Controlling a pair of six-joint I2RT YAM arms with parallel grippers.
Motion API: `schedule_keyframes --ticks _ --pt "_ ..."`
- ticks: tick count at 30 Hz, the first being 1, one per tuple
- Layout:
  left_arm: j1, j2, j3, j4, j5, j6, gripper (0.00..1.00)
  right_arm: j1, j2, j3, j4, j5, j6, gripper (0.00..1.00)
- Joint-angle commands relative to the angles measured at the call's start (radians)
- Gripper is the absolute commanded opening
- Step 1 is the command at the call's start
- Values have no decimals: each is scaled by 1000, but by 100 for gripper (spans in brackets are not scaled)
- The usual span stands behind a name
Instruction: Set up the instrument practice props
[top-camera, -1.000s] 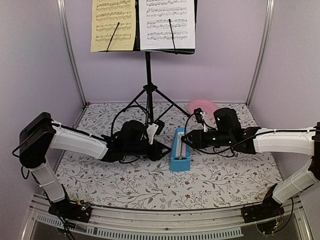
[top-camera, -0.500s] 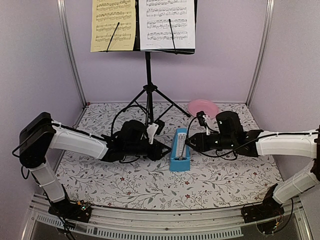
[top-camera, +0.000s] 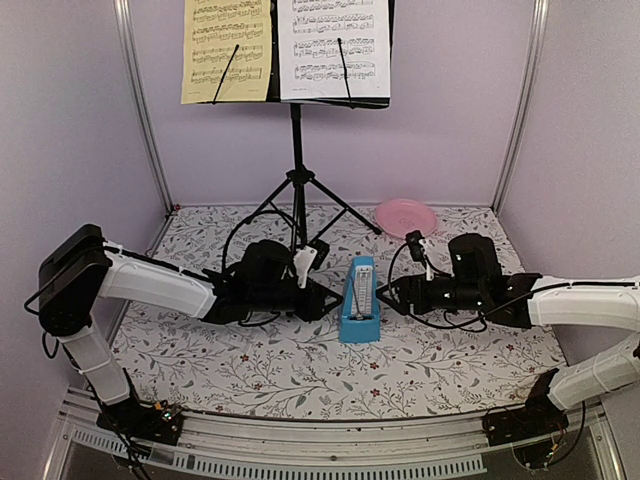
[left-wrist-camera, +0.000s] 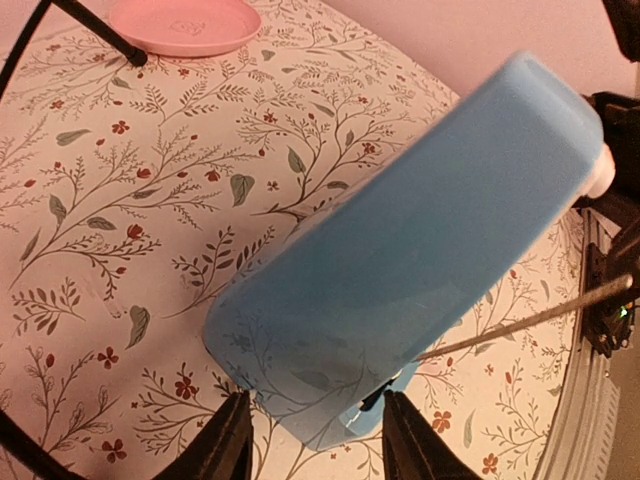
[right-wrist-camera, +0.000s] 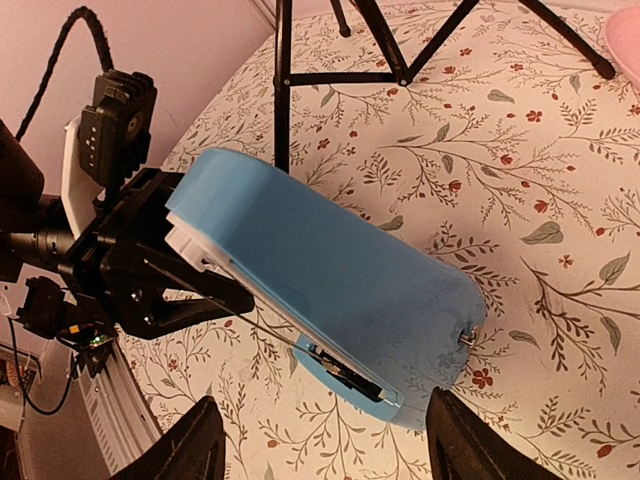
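Finishing the setup, with the metronome on its base and both sheets hung.
Your right pincer (top-camera: 388, 293) is spread wide, just beside the blue metronome (top-camera: 360, 300) but clear of it. Your left pincer (top-camera: 325, 298) sits half-spread at its base; you cannot tell whether it grips. The metronome stands upright on the desk (top-camera: 250, 370) between them. Behind, the music stand (top-camera: 296, 150) carries the pale-yellow sheet (top-camera: 226, 50) and white sheet (top-camera: 333, 48). By the look of it, only backing away remains.

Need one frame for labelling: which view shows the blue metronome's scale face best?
Top external: the metronome stands whole, its pale scale face toward the camera. The right wrist view shows its blue side sharply, with only an edge of the face. The left wrist view shows just a blurred blue side.
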Motion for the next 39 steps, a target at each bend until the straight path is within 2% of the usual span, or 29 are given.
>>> schedule_keyframes --ticks 1,6,29,39 --pt "-1 3 8 13 -1 4 46 1 -21 -6 46 -25 7 79" --pt "-1 -10 -2 18 -13 -3 50 28 -6 45 -7 42 27 99" --pt "-1 -32 -16 34 -19 4 54 115 86 184 -113 219 44 100" --pt "-1 -43 -31 39 -28 1 54 114 139 231 -135 250 48 96"
